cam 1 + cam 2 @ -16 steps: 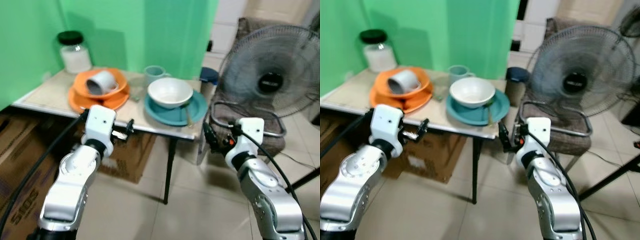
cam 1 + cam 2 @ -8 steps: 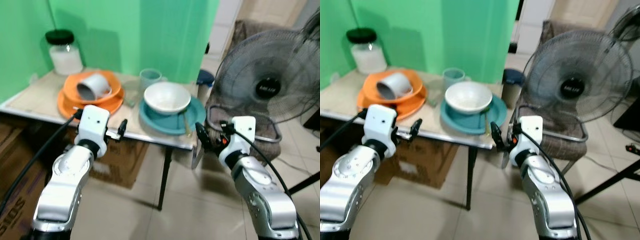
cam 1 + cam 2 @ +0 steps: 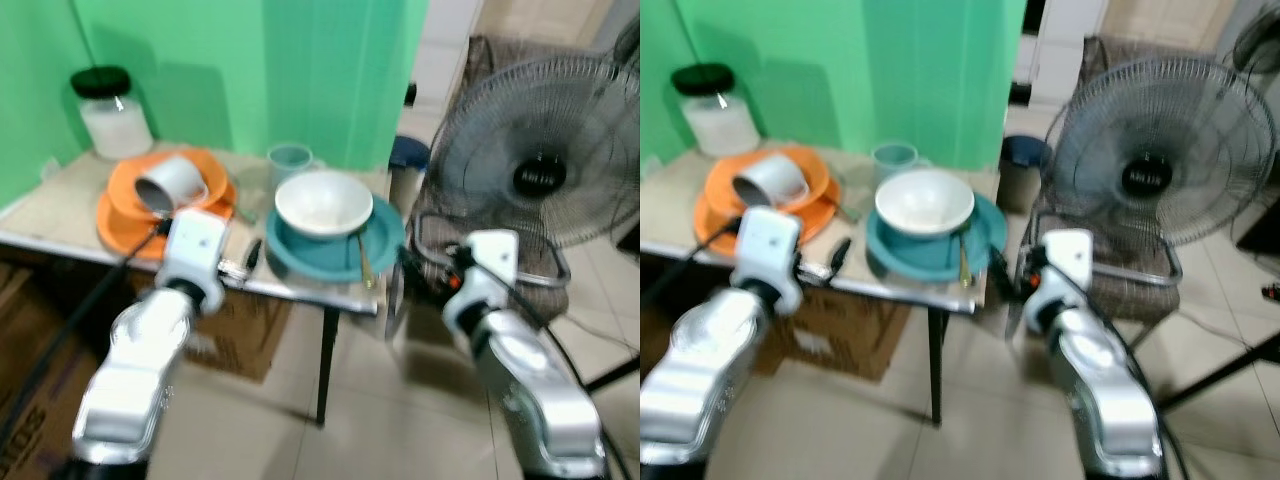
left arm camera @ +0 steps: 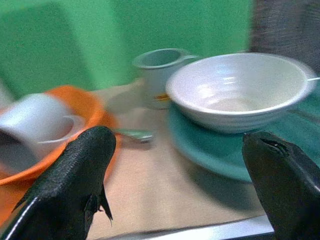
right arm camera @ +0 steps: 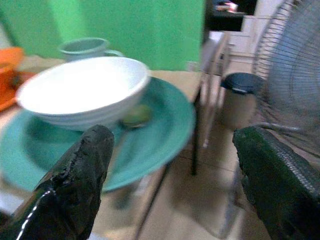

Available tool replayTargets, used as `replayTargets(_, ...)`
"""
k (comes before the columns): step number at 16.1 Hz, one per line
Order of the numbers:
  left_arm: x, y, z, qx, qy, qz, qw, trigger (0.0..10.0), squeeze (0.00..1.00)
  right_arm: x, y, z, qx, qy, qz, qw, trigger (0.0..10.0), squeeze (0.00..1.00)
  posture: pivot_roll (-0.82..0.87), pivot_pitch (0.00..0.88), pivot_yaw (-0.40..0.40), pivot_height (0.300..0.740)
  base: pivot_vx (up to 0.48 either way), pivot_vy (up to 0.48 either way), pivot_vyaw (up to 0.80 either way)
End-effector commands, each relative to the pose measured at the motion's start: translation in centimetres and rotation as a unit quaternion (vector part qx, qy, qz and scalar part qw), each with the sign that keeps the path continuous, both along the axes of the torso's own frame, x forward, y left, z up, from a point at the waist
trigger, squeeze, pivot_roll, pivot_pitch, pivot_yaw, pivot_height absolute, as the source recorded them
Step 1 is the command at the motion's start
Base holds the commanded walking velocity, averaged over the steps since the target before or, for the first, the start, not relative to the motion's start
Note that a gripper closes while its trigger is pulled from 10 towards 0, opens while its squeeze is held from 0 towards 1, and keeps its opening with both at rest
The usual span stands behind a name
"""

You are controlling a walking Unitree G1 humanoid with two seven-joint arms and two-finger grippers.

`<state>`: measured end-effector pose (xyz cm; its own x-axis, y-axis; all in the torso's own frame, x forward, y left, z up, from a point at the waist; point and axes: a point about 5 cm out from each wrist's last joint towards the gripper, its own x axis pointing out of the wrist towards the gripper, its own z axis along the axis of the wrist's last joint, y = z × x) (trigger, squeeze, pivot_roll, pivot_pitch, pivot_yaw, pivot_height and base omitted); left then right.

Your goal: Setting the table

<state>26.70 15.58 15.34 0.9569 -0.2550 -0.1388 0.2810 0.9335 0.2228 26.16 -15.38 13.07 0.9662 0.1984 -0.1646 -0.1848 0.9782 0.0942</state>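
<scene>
Green backdrop behind your table (image 3: 60,215): white bowl (image 3: 322,203) stacked on teal plate (image 3: 300,252), unset. Left end effector (image 3: 252,254) and right end effector (image 3: 408,268) both gape empty at the table's edge, ready to reach.

bright, even indoor light; soft shadows on the green backdrop (image 3: 300,80) at upper centre. both eye views are motion-blurred, worst along the lower edge. wrist views smear sideways, near fingers (image 4: 70,190) sharp.

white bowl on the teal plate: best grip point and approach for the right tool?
Probably the white bowl rim on the side nearest the right tool, coming from the table's front edge. The bowl sits upright on the teal plate, its thin rim exposed, and a spoon lies beside it.
</scene>
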Motion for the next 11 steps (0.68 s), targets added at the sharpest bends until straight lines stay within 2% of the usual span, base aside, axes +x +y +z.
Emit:
replayTargets(1, 0.0, 0.2, 0.3, 0.003, -0.005, -0.001, 1.000, 10.0, 0.48, 0.2, 0.2, -0.2, 0.003, 0.011, 0.009, 1.000, 10.0, 0.00, 0.08, 0.000, -0.031, 0.740, 0.277, 0.000, 0.00)
replayTargets(4, 0.0, 0.1, 0.2, 0.002, -0.003, -0.003, 1.000, 10.0, 0.48, 0.6, 0.6, 0.0, -0.008, 0.009, 0.031, 0.999, 10.0, 0.00, 0.08, 0.000, -0.033, 0.740, 0.276, 0.000, 0.00)
replayTargets(8, -0.3, 0.2, 0.1, 0.002, 0.000, -0.001, 1.000, 10.0, 0.48, 1.4, 1.1, -0.5, -0.031, 0.041, 0.041, 0.998, 10.0, 0.00, 0.09, 0.000, -0.042, 0.740, 0.269, 0.000, 0.00)
replayTargets(9, -0.4, 0.3, 0.1, 0.004, 0.001, -0.004, 1.000, 10.0, 0.48, 1.9, 1.7, -0.5, -0.027, 0.050, 0.063, 0.996, 10.0, 0.00, 0.10, 0.000, -0.046, 0.740, 0.255, 0.000, 0.00)
replayTargets(11, -0.6, 0.2, 0.0, 0.009, 0.001, -0.015, 1.000, 10.0, 0.46, 2.3, 2.1, -0.5, -0.032, 0.053, 0.083, 0.995, 10.0, 0.00, 0.11, 0.000, -0.049, 0.740, 0.000, 0.000, 0.00)
